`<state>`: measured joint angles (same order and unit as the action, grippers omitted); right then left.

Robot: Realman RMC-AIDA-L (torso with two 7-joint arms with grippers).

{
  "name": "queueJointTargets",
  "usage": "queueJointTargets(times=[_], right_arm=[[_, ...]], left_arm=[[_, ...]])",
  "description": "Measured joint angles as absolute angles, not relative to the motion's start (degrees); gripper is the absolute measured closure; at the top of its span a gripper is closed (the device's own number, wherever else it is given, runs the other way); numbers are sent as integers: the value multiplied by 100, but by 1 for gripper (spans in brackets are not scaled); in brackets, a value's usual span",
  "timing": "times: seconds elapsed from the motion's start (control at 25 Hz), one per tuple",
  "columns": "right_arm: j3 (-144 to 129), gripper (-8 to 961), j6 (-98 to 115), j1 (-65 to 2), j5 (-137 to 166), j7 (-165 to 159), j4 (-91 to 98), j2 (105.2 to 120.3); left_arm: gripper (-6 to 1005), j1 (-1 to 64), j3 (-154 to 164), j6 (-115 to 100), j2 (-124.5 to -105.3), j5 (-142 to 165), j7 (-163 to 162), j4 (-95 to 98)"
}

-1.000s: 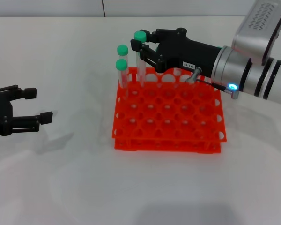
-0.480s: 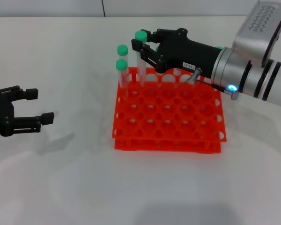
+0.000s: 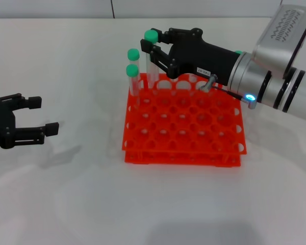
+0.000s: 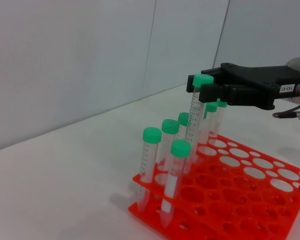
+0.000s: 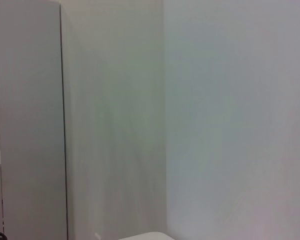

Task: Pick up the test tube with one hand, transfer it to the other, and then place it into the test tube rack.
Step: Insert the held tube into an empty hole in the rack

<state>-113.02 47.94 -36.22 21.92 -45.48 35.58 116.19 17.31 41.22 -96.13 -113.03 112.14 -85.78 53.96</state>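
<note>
A white, matte tabletop is seen across the whole head view, with soft grey shadows lying on it beside the rack and under the left arm. At the far edge it is met by a pale grey wall, which is divided by thin vertical seams; the same plain panelled wall is all that is shown in the right wrist view.

The test tube rack is set on the table just right of centre, flat and square to the robot. Several green-capped tubes are stood upright in holes along its far left corner (two are plain from the head, more from the left wrist).

The right gripper is reached in over the rack's far edge, and its fingers are closed on the test tube just below the green cap. The tube is held upright, its lower end down at the level of the rack's top tier, close to the stored tubes; whether it is seated in a hole cannot be told.

The left gripper is held low over the table, well apart from the rack on the left, its fingers spread wide and nothing between them.
</note>
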Motion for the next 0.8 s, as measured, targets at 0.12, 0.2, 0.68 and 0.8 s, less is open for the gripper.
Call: queueJointTargets(times=[0.12,0.2,0.68,0.8], right_arm=[[-11343,690,4795,-3621,2174,-4547,3551,11619],[-11358,690,4797,-3614,2164,-4546,3528,11619],[-11714,690,4809,-3653,1589,-4253,3333,11619],[-11717,690,4809,-3658,1580,-4252,3280,11619]], left_arm=[[133,1731,4122,-9616,-11303,11214,-8578,5396],[133,1731,4122,-9616,-11305,11214,-8578,5396],[132,1748,4122,-9616,-11353,11215,-8578,5396],[132,1749,4125,-9616,-11363,11225,-8575,5396]])
